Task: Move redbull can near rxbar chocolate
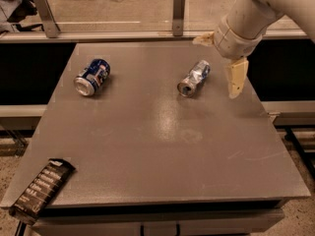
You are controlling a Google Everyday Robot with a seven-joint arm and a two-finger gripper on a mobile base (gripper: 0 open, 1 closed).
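Gripper (216, 67) hovering at upper right of frame, over far right part of table (162, 171). Fingers (236, 77) spreading wide apart, grasping nothing. Redbull can (194, 77) lying on side, right of centre in upper half, just left of lower finger, not touching it. Dark-blue can (92, 76) lying on side at upper left. Rxbar chocolate (42, 190) lying at lower left corner, overhanging table edge, well apart from redbull can.
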